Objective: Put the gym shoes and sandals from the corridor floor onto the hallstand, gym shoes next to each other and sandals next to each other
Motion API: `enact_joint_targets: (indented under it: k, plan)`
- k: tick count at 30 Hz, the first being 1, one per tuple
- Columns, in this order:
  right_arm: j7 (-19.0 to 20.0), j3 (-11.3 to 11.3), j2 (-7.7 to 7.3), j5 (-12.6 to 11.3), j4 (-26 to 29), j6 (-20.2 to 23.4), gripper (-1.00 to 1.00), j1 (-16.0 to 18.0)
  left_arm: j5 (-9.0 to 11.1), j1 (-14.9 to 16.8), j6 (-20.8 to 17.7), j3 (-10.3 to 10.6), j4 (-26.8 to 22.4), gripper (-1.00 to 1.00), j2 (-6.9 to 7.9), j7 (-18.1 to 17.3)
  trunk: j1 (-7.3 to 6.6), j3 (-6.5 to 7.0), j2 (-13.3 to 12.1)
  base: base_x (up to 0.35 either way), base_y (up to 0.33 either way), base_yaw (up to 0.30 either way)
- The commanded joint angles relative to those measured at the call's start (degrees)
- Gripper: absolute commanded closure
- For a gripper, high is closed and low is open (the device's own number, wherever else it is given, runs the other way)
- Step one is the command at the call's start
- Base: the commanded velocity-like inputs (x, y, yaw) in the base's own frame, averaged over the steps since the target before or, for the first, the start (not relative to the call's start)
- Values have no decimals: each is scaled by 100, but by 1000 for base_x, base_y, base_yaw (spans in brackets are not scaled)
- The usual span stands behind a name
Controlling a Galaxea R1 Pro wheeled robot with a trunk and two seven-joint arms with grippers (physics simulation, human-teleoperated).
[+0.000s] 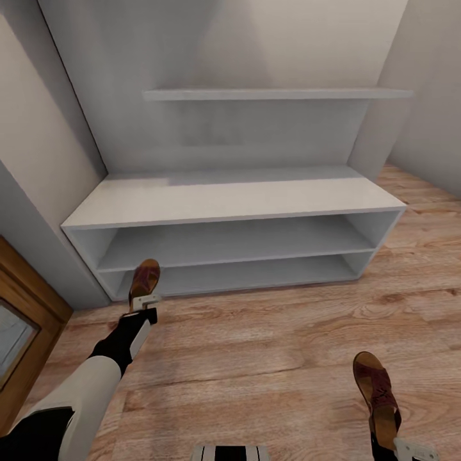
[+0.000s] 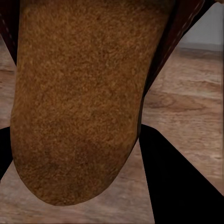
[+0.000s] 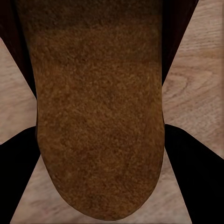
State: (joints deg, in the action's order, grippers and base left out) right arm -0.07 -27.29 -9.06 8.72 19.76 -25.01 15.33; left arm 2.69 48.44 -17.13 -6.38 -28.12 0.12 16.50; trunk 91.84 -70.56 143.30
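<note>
My left gripper is shut on the heel of one dark brown sandal, held toe-forward just in front of the left end of the hallstand's lowest shelf row. The sandal's tan insole lies between the black fingers. My right gripper is shut on the other sandal, held above the corridor floor at the lower right. That insole sits between the fingers. The pale grey hallstand stands straight ahead. The gym shoes are out of view.
A staggered upper shelf juts from the tall back panel. Grey walls close in on both sides of the stand. A wooden door frame stands at the left, next to my left arm. My base's front edge shows at the bottom.
</note>
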Motion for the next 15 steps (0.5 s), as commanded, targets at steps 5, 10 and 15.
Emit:
enact_joint_targets:
  k: [5, 10, 15]
  plan:
    - [-2, -46, -12, 60, -7, -21, 100, 5, -104, 80, 146, 16, -24, 100, -39, 10, -1, -4, 2, 0, 0, 0]
    - [-2, -48, -19, 60, -7, -21, 100, 5, -189, 226, 170, 74, 9, 100, -58, 14, -1, -4, 2, 0, 0, 0]
    - [-2, -48, -24, 60, -7, -21, 100, 5, -197, 737, -175, 102, 15, 100, -98, 20, -1, -4, 2, 0, 0, 0]
